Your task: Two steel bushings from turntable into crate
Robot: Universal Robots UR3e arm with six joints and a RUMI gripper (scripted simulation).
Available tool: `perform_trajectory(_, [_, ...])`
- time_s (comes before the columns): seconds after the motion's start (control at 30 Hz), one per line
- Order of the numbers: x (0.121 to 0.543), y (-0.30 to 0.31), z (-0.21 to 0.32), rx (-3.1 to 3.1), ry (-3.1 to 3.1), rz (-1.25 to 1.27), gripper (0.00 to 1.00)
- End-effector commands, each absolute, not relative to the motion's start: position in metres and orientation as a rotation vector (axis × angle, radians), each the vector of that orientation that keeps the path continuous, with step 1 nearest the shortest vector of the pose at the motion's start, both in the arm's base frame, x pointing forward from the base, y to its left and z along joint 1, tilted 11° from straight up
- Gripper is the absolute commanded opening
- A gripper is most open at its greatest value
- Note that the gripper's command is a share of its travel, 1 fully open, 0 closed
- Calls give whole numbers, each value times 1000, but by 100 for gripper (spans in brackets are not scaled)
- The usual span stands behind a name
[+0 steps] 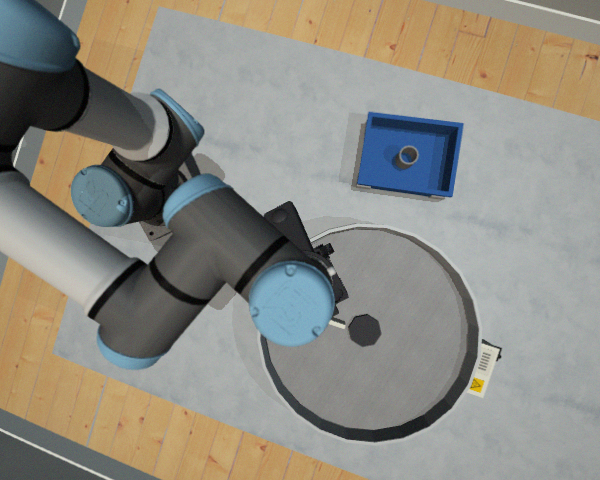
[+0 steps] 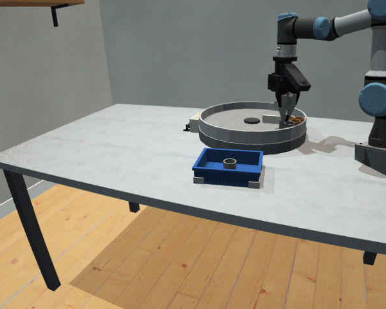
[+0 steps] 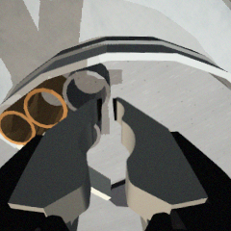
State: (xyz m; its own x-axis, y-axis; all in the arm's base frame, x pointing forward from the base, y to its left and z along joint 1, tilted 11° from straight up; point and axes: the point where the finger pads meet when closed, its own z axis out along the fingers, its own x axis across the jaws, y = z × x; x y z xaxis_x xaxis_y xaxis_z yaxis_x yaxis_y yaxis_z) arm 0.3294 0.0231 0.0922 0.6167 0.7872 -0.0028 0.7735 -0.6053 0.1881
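With its jaws all but together and nothing seemingly pinched between them, the claw [image 3: 107, 108] hangs tip-down at the rim of a steel bushing [image 3: 86, 74], probably to enter the bore or nudge it. That bushing stands upright near the turntable [image 2: 246, 132] wall, its axis vertical and its bore facing up, beside two brass-coloured bushings [image 3: 27, 108]. Across the tabletop [image 2: 119, 140], the crate [image 2: 226, 174] holds one upright grey bushing [image 2: 229, 163].
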Motion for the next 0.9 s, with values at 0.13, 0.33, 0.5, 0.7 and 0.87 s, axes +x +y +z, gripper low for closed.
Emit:
perform_trajectory(0.13, [331,23,90,2666,1299,123,5])
perform_trajectory(0.33, [332,21,81,2666,1299,123,5])
perform_trajectory(0.5, [333,21,76,2666,1299,123,5])
perform_trajectory(0.7, [334,20,70,2666,1299,123,5])
perform_trajectory(0.87, [334,20,69,2666,1299,123,5])
